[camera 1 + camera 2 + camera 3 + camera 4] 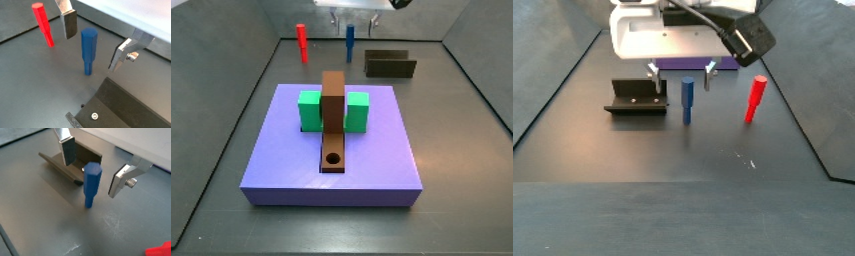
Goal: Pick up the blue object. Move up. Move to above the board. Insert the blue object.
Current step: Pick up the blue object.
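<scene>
I see gripper [92, 41] low over floor, jaws spread, straddling upright blue object [88, 51], not touching. Board [333, 120] hole empty.

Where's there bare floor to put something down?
Free: the dark floor in front of the blue object, red peg and fixture. Crowded: among those three, where the open gripper straddles the blue object, and around the board on the lavender slab.
</scene>
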